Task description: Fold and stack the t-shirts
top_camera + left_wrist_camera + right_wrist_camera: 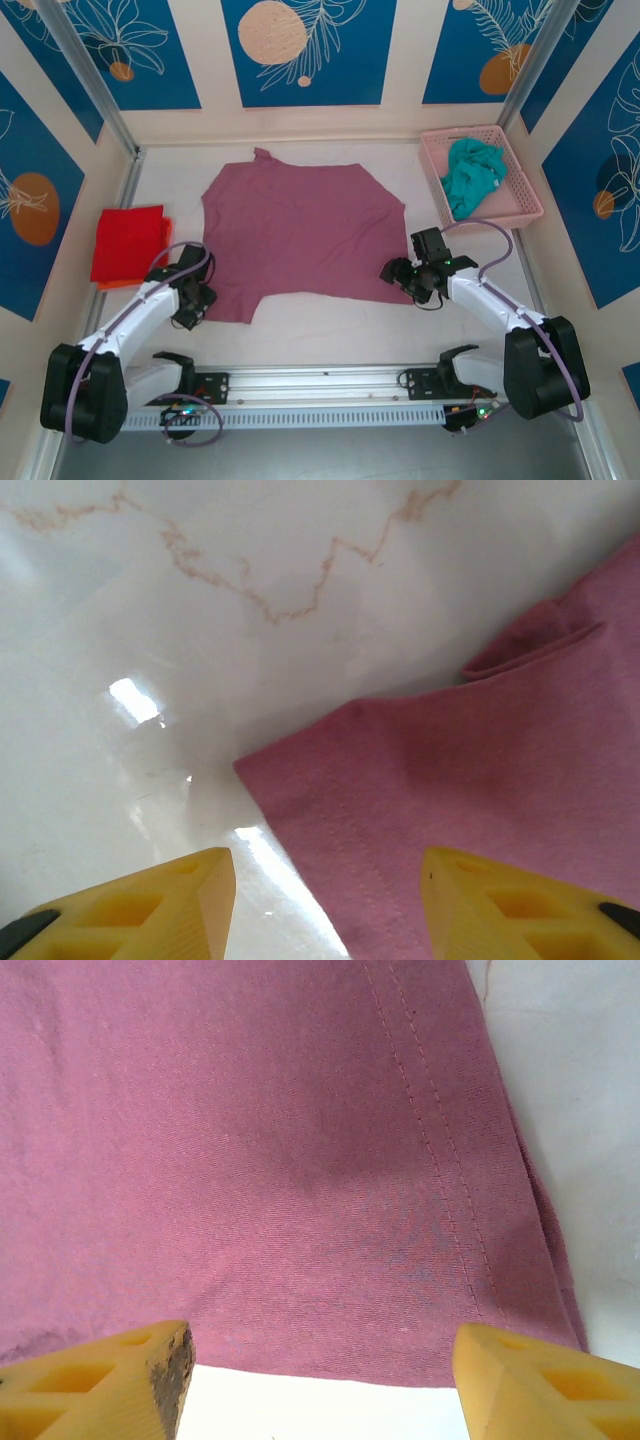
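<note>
My left jaws stand spread and empty, low over the table (200, 630). The near corner of the mauve t-shirt (470, 780) lies just ahead of them, inside the gap between the two yellow fingers (170, 900). My right jaws are spread as well, gripping nothing. The shirt's near hem runs straight across in front of them, and its stitched side edge sits just outside the tip of the right-hand finger.

I judge both pairs are posed this way so that each can close on one near corner and lift the hem together for a fold. The shirt lies mostly flat between my two jaws, which should let the fold come out even.

The red t-shirt (128, 243) sits folded on the table, out past the far side of my left jaws, likely as the base of the stack. The teal t-shirt (472, 175) is bunched in the pink basket (510, 205), beyond my right jaws, not yet folded.
</note>
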`<state>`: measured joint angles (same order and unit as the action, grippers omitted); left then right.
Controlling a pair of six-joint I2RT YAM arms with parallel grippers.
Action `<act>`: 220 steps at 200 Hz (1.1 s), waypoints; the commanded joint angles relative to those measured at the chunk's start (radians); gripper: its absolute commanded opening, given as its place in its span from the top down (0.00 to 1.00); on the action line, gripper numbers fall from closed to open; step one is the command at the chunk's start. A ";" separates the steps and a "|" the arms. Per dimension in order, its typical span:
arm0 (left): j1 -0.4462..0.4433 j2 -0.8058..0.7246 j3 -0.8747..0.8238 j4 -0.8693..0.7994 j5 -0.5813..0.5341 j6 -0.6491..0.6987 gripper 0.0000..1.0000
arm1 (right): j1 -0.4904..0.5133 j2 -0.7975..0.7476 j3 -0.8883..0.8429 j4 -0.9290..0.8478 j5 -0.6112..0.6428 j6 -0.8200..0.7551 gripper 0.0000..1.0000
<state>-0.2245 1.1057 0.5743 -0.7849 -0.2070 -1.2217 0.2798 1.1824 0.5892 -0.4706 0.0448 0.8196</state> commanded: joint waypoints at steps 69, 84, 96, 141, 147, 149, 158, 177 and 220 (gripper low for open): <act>0.041 0.251 0.066 0.154 -0.028 0.026 0.58 | 0.011 0.003 0.014 0.000 -0.022 0.012 0.30; 0.041 0.276 0.044 0.172 0.003 0.020 0.64 | 0.011 -0.004 0.021 -0.024 -0.006 0.022 0.30; 0.041 0.272 0.019 0.184 0.017 0.009 0.75 | 0.009 -0.012 0.031 -0.056 0.016 0.034 0.30; 0.041 0.157 -0.017 0.138 0.017 0.007 1.00 | 0.009 0.006 0.091 -0.203 0.130 0.148 0.39; 0.042 0.141 -0.018 0.121 0.017 0.010 1.00 | 0.009 0.016 0.101 -0.223 0.138 0.163 0.43; 0.040 0.136 -0.018 0.115 0.017 0.010 1.00 | 0.011 0.018 0.104 -0.230 0.141 0.169 0.44; 0.040 0.110 -0.019 0.089 0.020 0.011 1.00 | 0.016 0.029 0.113 -0.258 0.156 0.205 0.47; 0.039 0.050 -0.031 0.044 0.019 0.010 1.00 | 0.024 0.037 0.111 -0.274 0.178 0.251 0.49; 0.039 -0.014 -0.041 0.004 0.017 0.013 1.00 | 0.026 0.100 0.122 -0.247 0.157 0.233 0.52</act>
<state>-0.1963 1.1069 0.5426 -0.7105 -0.1917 -1.2053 0.2955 1.2491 0.6857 -0.6834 0.1925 1.0237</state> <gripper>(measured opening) 0.042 0.484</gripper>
